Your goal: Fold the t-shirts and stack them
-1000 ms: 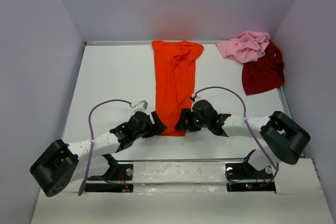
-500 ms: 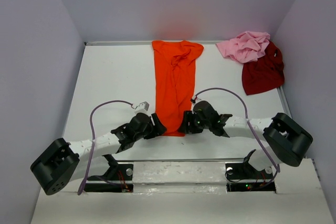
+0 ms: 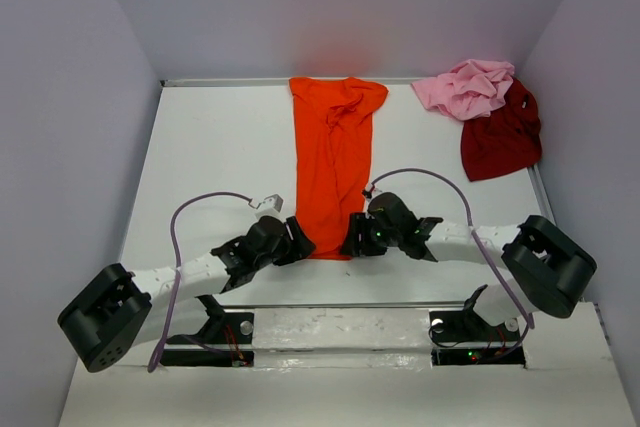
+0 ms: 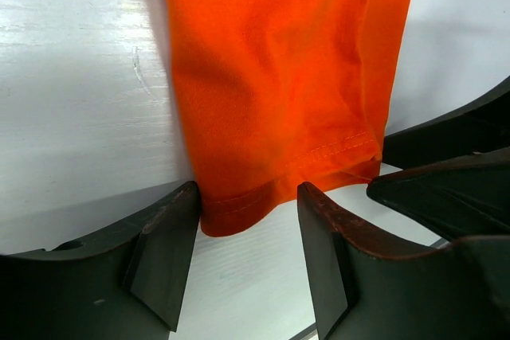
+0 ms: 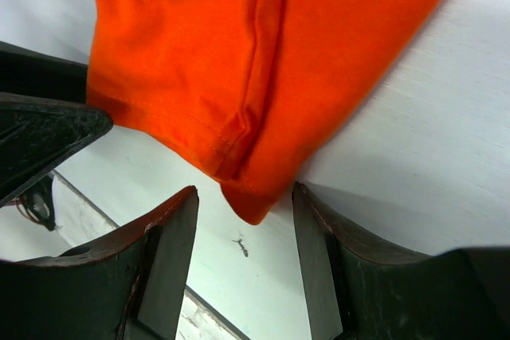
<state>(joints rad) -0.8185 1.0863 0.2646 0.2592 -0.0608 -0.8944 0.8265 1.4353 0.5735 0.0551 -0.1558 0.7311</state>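
Note:
The orange t-shirt (image 3: 333,162) lies flat as a long narrow strip down the middle of the table, its hem toward me. My left gripper (image 3: 300,240) is at the hem's left corner, open, and the hem (image 4: 239,212) lies between its fingers, which do not pinch it. At the right corner my right gripper (image 3: 353,237) is open too, with the cloth's tip (image 5: 253,209) between its fingers. The pink t-shirt (image 3: 465,87) is crumpled at the back right, partly over the dark red t-shirt (image 3: 500,137).
White walls close the table (image 3: 210,147) in at the back and both sides. The arm bases (image 3: 340,332) stand on a raised strip at the near edge. The other gripper's dark finger (image 4: 446,189) shows at the right of the left wrist view.
Both grippers have stayed close to the near hem corners of the orange t-shirt. The shirts have not moved.

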